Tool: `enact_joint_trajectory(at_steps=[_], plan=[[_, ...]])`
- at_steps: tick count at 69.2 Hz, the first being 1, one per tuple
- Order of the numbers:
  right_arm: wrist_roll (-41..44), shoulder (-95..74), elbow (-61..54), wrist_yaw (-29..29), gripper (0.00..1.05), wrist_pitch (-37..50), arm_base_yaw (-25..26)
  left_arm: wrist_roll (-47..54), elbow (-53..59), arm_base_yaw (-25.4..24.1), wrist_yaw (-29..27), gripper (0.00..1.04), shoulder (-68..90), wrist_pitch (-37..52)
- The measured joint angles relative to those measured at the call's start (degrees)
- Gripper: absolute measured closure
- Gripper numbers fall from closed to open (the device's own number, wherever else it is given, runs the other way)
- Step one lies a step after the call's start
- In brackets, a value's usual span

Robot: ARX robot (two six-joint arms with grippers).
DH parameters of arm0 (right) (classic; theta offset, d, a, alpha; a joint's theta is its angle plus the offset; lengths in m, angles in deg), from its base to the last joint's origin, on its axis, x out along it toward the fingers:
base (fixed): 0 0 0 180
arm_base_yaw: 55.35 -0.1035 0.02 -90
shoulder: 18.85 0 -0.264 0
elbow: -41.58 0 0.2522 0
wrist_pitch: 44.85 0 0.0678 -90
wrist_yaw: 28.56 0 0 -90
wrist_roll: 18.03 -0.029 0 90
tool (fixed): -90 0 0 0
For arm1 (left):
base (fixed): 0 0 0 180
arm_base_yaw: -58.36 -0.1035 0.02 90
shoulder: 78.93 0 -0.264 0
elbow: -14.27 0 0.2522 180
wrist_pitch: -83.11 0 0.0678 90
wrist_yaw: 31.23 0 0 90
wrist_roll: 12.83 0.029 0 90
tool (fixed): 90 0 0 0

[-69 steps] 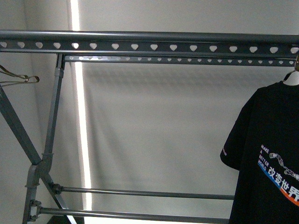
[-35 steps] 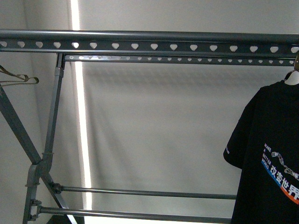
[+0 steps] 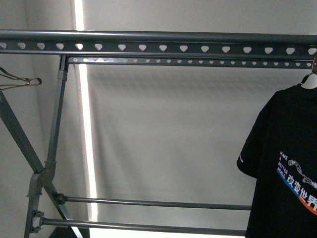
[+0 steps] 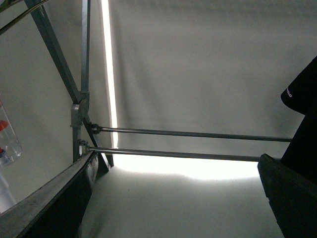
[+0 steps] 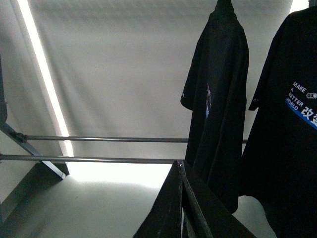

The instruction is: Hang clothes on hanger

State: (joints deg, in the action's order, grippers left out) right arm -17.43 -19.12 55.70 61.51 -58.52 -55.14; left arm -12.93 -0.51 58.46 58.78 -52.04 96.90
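The black T-shirt (image 3: 285, 163) with white "MAKE A BETTER WORLD" print hangs at the right edge of the front view, under the grey rack's top rail (image 3: 158, 48) with its heart-shaped holes. A pale hook (image 3: 311, 80) at its collar reaches up towards the rail. Neither gripper appears in the front view. My left gripper (image 4: 173, 198) is open wide with nothing between its dark fingers (image 4: 49, 203), and the shirt's sleeve (image 4: 302, 89) is off to one side. My right gripper (image 5: 181, 164) is shut, its tips meeting to the left of the printed shirt (image 5: 287, 148).
A second black shirt (image 5: 218, 99) hangs edge-on beside the printed one. A thin brownish wire hanger (image 3: 20, 82) dangles at the rack's left end. Slanted legs (image 3: 52, 148) and two thin crossbars (image 3: 158, 203) run low across the rack. A pale wall is behind.
In the front view the T-shirt has shifted slightly to the right, and the wire hanger at the left has swayed a little. The rack has not moved.
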Motion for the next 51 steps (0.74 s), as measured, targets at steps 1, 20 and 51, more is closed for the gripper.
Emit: enact_joint_trajectory(at_steps=[1, 20, 51], plan=[[0.0, 0.0, 0.0, 0.0, 1.02, 0.0, 0.0, 0.0, 0.0, 0.0, 0.0, 0.07, 0.0, 0.0], [0.0, 0.0, 0.0, 0.0, 0.87, 0.0, 0.0, 0.0, 0.0, 0.0, 0.0, 0.07, 0.0, 0.0], [0.0, 0.0, 0.0, 0.0, 0.08, 0.0, 0.0, 0.0, 0.0, 0.0, 0.0, 0.07, 0.0, 0.0]])
